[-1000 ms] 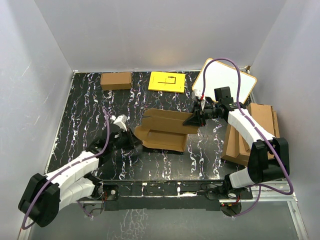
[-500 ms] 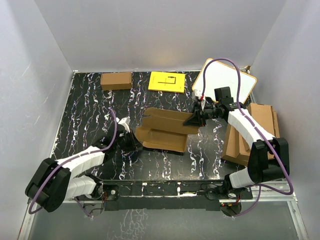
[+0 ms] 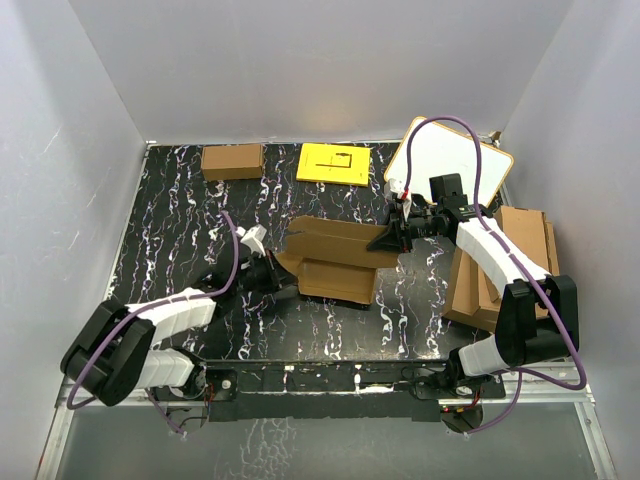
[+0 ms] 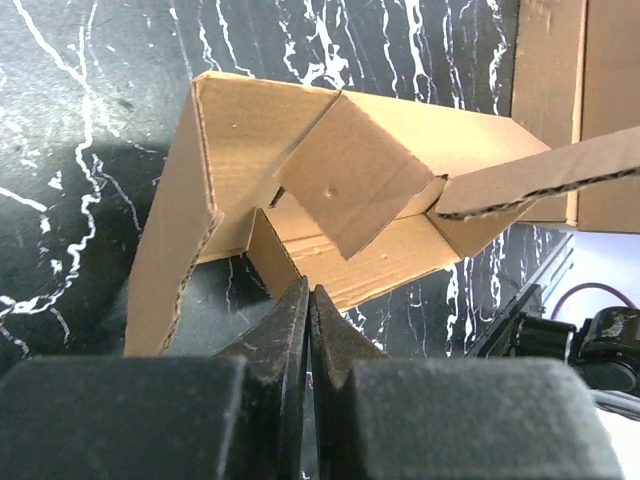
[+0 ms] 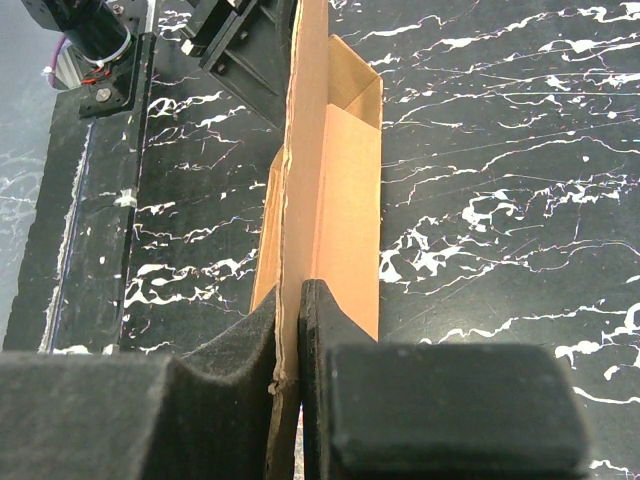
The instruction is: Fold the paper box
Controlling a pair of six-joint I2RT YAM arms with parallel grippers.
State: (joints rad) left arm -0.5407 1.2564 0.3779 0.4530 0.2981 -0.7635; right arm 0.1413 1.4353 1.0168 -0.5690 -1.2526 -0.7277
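Observation:
The paper box (image 3: 335,262) lies open in the middle of the black marbled table, with its long walls and flaps partly raised. My right gripper (image 3: 392,238) is shut on the thin edge of the box's long raised lid panel, which stands upright between the fingers. My left gripper (image 3: 275,274) is shut with nothing between its jaws. Its tips (image 4: 308,292) touch the box's left end, against a small raised flap (image 4: 270,250). In the left wrist view an inner flap (image 4: 350,185) leans over the box's floor.
A smaller brown carton (image 3: 232,161) and a yellow sheet (image 3: 333,163) lie at the back. A whiteboard (image 3: 450,165) sits at the back right. A pile of larger cardboard sheets (image 3: 500,270) lies on the right, beside the right arm.
My left gripper has moved right to the box's left end. The flat left flap has been pushed up and inward. The right gripper has kept its hold and place.

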